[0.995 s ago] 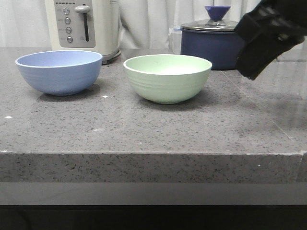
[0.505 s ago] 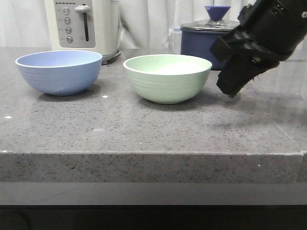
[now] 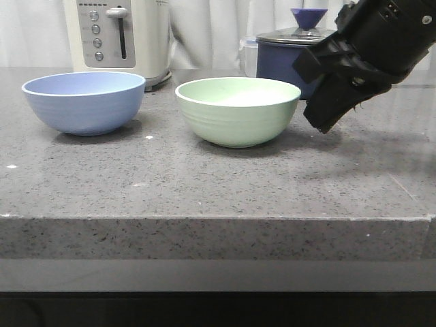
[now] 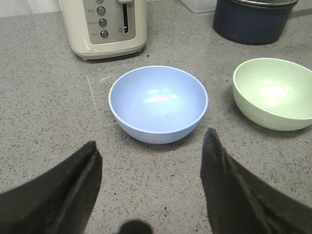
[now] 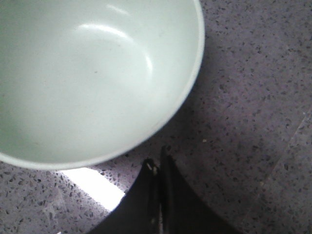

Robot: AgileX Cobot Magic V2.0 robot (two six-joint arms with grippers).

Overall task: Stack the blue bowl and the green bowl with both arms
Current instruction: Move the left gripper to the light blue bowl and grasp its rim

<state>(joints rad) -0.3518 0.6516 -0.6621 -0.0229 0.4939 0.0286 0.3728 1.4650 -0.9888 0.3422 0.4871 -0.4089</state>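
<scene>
You're on the approach: your right gripper (image 5: 157,168), fingers pressed together and empty, hangs just beside the green bowl (image 3: 238,109). Part them before straddling its rim. Your left gripper (image 4: 151,156) is spread wide, the blue bowl (image 4: 157,103) just beyond its fingertips.

The right gripper (image 3: 325,122) has swung in from the upper right corner of the front view, dropping down and leftward over the past second, and now its tip hangs just beside the green bowl (image 3: 238,111), right of the rim at mid-right of the frame. In the last half second it crept only a touch further left and up. It now covers more of the dark saucepan (image 3: 289,58) at upper right.
</scene>
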